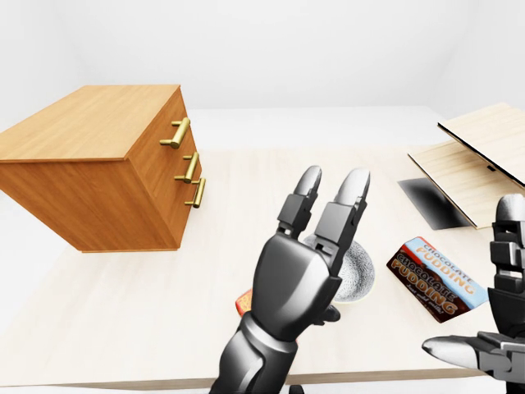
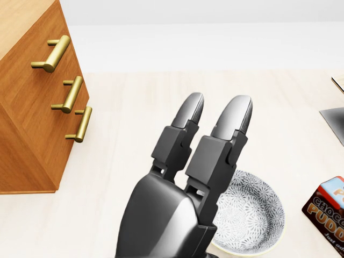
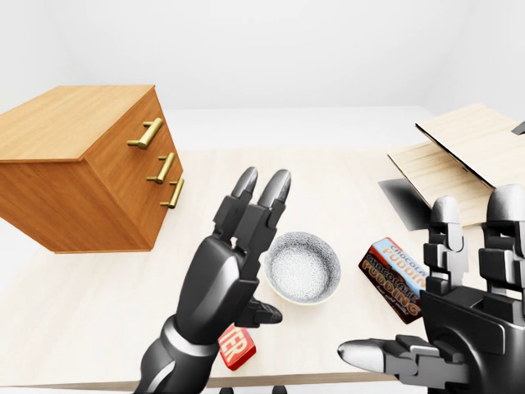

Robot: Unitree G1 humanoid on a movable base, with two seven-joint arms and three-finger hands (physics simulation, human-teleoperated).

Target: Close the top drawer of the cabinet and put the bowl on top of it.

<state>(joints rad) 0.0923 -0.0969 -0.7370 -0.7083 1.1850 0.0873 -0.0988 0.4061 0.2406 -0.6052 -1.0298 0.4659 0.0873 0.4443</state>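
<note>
The wooden cabinet [image 1: 90, 164] stands at the left of the table, with three brass handles down its drawer face. The top drawer's handle [image 1: 176, 133] lines up with the two below, and all three fronts look flush. The grey patterned bowl [image 3: 303, 267] sits upright on the table, in the middle of the right-eye view. My left hand [image 3: 262, 246] is raised just left of the bowl, open with fingers straight and holding nothing. In the left-eye view it hides part of the bowl. My right hand [image 3: 422, 287] is open at the bottom right, also holding nothing.
A chocolate pudding box [image 1: 435, 279] lies right of the bowl. A small red packet [image 3: 236, 345] lies near the table's bottom edge under my left hand. Pale wooden boards [image 1: 476, 164] with a dark panel [image 1: 431, 201] are at the right.
</note>
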